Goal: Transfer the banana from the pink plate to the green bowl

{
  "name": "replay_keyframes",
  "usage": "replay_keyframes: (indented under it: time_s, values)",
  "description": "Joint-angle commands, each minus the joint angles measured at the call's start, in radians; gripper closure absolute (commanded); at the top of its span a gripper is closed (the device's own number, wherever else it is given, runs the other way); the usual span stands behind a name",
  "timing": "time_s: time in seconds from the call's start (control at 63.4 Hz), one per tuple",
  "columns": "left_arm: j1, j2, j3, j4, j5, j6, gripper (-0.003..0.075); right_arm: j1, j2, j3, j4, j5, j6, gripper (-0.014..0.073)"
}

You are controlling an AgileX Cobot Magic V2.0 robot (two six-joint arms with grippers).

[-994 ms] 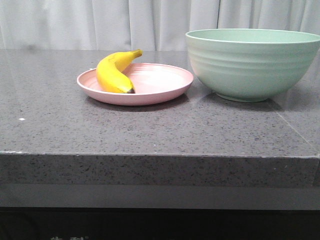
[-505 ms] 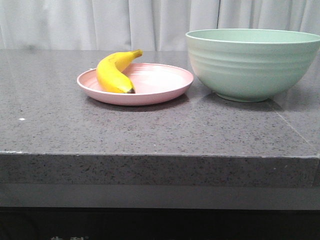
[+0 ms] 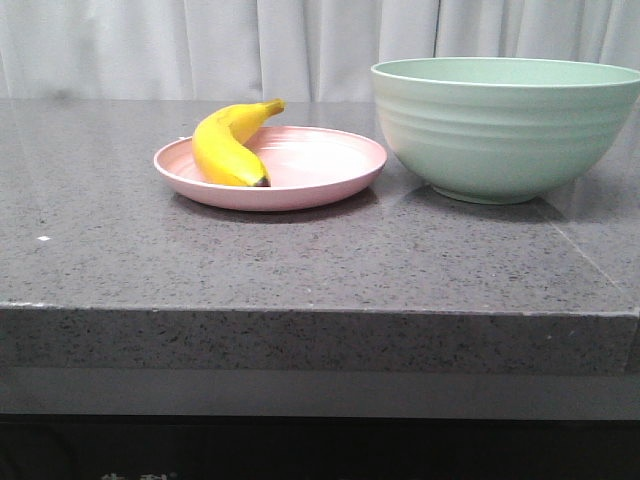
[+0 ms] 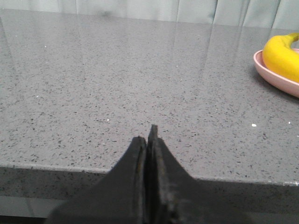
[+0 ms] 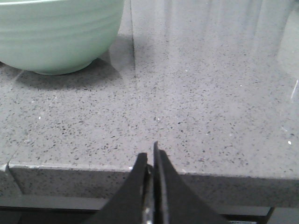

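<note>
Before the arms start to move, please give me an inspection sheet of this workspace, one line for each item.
Surface: grey speckled stone counter, a seam line near its right side.
Banana: lies on the left part of the pink plate, dark tip toward the camera.
Green bowl: upright on the counter, right of the plate; inside not visible.
Clutter: nothing seen, only a small white speck.
Left gripper: shut, empty, at the counter's front edge.
Right gripper: shut, empty, at the front edge.
Cables: nothing seen.
Surroundings: pale curtain behind the counter.

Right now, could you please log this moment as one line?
banana: on pink plate | green bowl: empty-looking | left gripper: shut | right gripper: shut
</note>
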Motion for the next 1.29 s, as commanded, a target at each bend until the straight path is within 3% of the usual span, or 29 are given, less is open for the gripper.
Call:
replay_keyframes:
  time_s: [0.0, 0.189, 0.347, 0.458, 0.773, 0.978, 1.026, 1.089, 1.199, 1.278]
  values:
    - [-0.008, -0.022, 0.005, -0.002, -0.08, -0.002, 0.0738, -0.006, -0.023, -0.004, -0.008, -0.092, -0.002, 0.0641]
    - [-0.008, -0.022, 0.005, -0.002, -0.105, -0.002, 0.0738, -0.006, -0.023, -0.004, -0.008, -0.09, -0.002, 0.0641]
    - [-0.008, -0.018, -0.014, -0.002, -0.276, -0.002, 0.0738, -0.006, -0.023, -0.025, -0.008, -0.117, -0.002, 0.0641]
    - [-0.008, 0.019, -0.09, -0.002, -0.252, -0.002, 0.0738, -0.006, -0.016, -0.096, -0.02, -0.118, -0.002, 0.0642]
    - [-0.008, 0.432, -0.451, -0.002, -0.201, -0.002, 0.0738, -0.006, 0.257, -0.444, -0.053, -0.079, -0.002, 0.0652]
    - [-0.008, 0.563, -0.52, -0.002, -0.228, -0.002, 0.0724, -0.006, 0.443, -0.56, -0.053, -0.098, -0.002, 0.0648]
    - [-0.008, 0.566, -0.52, -0.002, -0.228, -0.002, 0.0676, -0.006, 0.458, -0.561, -0.053, -0.103, -0.002, 0.062]
    - [-0.008, 0.567, -0.52, -0.002, -0.228, -0.002, 0.0526, -0.006, 0.466, -0.559, -0.053, -0.102, -0.002, 0.0506]
    - [-0.008, 0.569, -0.52, -0.002, -0.242, -0.002, 0.014, -0.006, 0.467, -0.559, -0.053, -0.107, -0.002, 0.0151]
    - [-0.008, 0.569, -0.524, -0.067, -0.241, -0.021, 0.0011, -0.006, 0.467, -0.559, -0.053, -0.115, -0.002, -0.0023]
